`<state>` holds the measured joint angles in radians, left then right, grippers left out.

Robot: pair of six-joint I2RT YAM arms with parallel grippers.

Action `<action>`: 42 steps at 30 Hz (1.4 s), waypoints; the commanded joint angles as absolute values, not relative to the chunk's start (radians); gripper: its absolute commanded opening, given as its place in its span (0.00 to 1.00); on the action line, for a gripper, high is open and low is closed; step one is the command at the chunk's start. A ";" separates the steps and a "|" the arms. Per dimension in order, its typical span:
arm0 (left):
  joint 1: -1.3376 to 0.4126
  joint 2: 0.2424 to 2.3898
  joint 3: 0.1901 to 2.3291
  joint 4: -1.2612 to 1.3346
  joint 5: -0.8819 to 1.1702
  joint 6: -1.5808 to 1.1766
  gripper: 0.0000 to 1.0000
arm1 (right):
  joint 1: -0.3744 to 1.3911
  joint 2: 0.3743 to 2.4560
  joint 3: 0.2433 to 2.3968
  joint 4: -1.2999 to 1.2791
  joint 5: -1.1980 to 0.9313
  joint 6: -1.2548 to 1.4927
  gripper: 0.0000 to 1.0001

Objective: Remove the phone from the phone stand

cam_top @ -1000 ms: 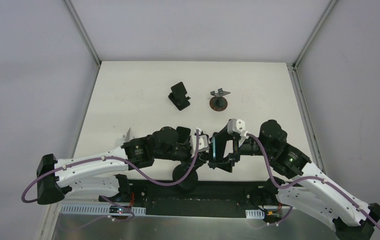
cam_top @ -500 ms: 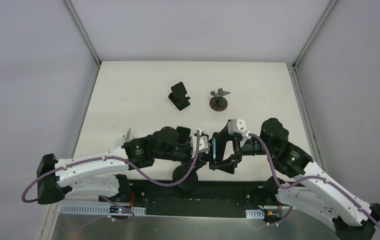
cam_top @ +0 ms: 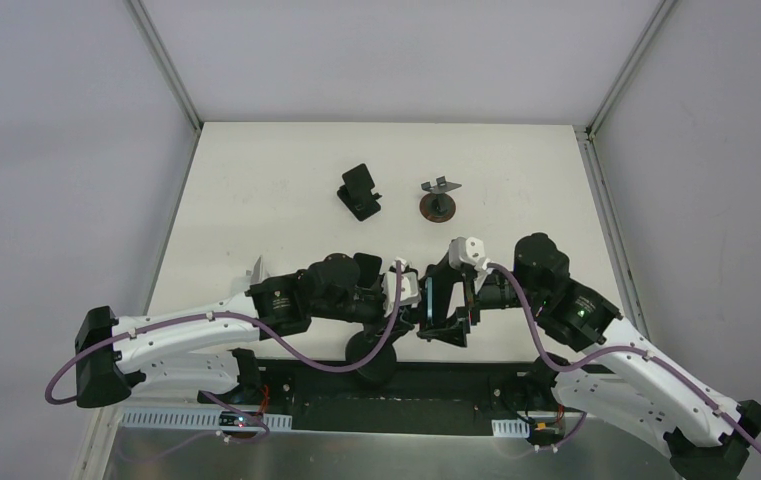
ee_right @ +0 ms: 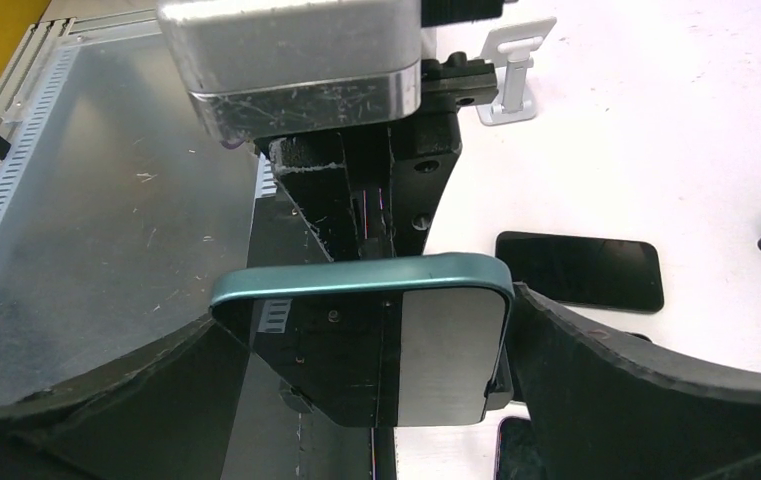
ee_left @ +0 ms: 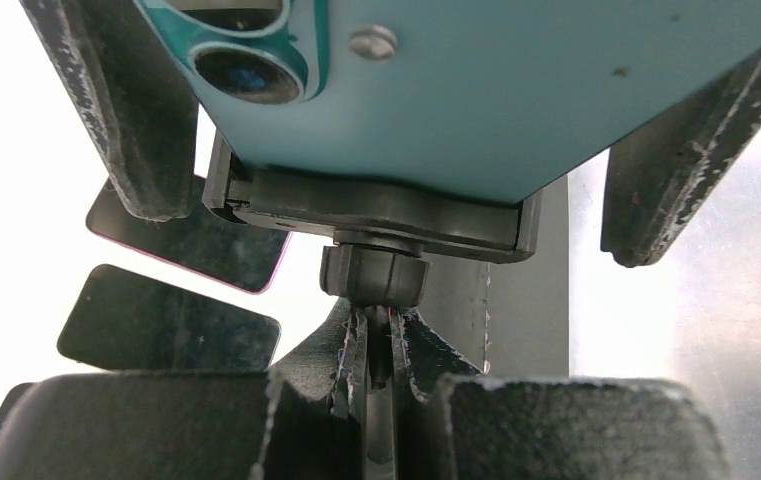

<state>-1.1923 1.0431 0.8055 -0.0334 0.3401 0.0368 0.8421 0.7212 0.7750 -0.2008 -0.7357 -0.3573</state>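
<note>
A teal phone [cam_top: 426, 297] sits upright in the clamp of a black phone stand [ee_left: 376, 205] at the near table edge. In the left wrist view the phone [ee_left: 516, 90] shows its back and camera lens above the clamp. My left gripper [ee_left: 388, 345] is shut on the stand's thin stem just below the ball joint; it also shows in the top view [cam_top: 401, 305]. My right gripper [ee_right: 366, 330] is open, with a finger on each side of the phone [ee_right: 356, 350]. One of its fingers [ee_right: 646, 390] touches the phone's right edge.
A black stand [cam_top: 359, 190] and a stand with a round brown base [cam_top: 439, 200] are at the back. A white stand [ee_right: 511, 60] is at the left. Dark phones [ee_right: 581, 270] [ee_left: 166, 325] lie flat on the table. A metal ledge [ee_right: 106, 200] runs along the near edge.
My right arm has shifted slightly left, with its gripper still open. The left arm and the stand have stayed in place.
</note>
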 commanded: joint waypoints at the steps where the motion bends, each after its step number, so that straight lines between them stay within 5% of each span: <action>1: -1.202 1.016 0.864 0.106 0.371 0.038 0.00 | 0.847 0.710 0.779 -0.193 -0.739 -0.373 0.97; 4: -1.202 1.019 0.865 0.106 0.371 0.041 0.00 | 0.847 0.710 0.782 -0.194 -0.748 -0.369 0.83; 8: -1.201 1.023 0.868 0.105 0.373 0.041 0.00 | 0.845 0.712 0.783 -0.196 -0.754 -0.370 0.46; 11: -1.201 1.020 0.863 0.111 0.383 0.040 0.10 | 0.846 0.712 0.779 -0.194 -0.776 -0.372 0.22; 16: -1.202 1.006 0.853 0.130 0.379 0.040 0.38 | 0.846 0.710 0.770 -0.151 -0.788 -0.334 0.16; 22: -1.203 1.014 0.840 0.148 0.402 0.031 0.48 | 0.847 0.705 0.764 -0.125 -0.808 -0.322 0.03; 42: -1.203 1.101 0.751 0.307 0.432 0.003 0.49 | 0.848 0.635 0.703 -0.120 -0.758 -0.299 0.00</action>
